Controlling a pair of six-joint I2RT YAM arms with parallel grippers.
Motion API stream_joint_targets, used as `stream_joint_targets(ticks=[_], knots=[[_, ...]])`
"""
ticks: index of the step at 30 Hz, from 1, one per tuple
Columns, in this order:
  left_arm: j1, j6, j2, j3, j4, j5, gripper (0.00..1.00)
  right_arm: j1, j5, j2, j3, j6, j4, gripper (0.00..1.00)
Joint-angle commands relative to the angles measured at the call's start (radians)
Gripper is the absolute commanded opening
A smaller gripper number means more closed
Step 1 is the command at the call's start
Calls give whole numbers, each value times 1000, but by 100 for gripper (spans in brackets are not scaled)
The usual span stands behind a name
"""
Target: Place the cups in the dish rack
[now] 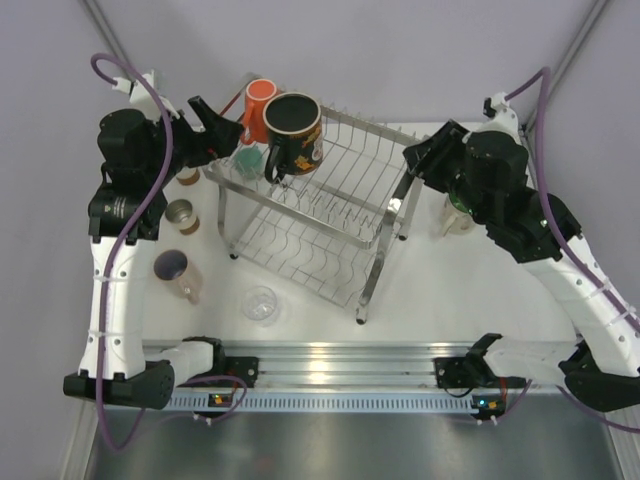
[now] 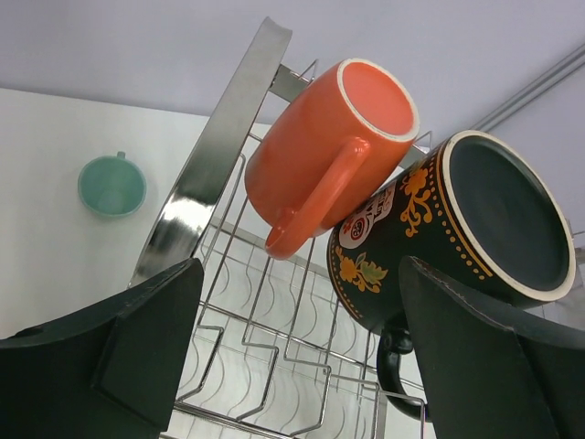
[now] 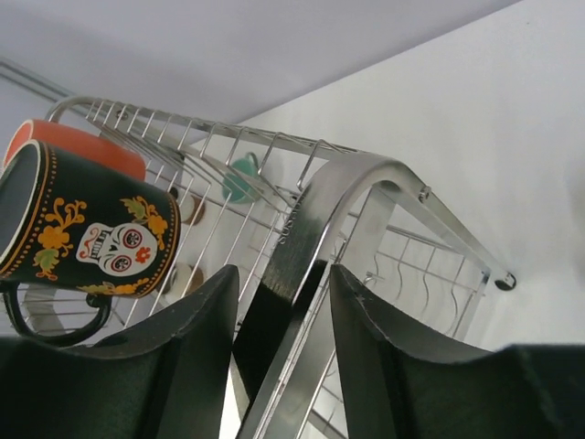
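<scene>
On a white counter, a post of the dish rack is being straddled by the right claw, grip unclear; the released left claw should be eased clear of the mugs racked on top.

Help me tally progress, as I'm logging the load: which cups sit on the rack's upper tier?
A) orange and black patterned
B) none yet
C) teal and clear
A: the orange mug and the black patterned mug sit on the dish rack upper wires, while the teal cup stands on the table beside it.
</scene>
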Motion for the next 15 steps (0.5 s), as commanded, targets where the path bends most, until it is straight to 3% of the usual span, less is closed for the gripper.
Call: stream_joint_targets(ticks=[1,2,3,6,12,15], knots=[[-5,10,-1,17,64,26,93,-11,-61,-20,-48,21,123,43],[-5,12,-1,17,64,31,93,-12,-70,-25,-62,14,166,40],[-3,10,-1,17,64,35,93,-17,-79,-28,-71,6,180,27],[-5,12,-4,18,63,55,93,-57,-125,-31,-74,-34,179,0],[-3,22,-11,61,44,54,94,-302,-513,9,-53,-157,208,0],[-5,22,-3,78,44,67,94,-373,-593,55,31,-230,173,0]])
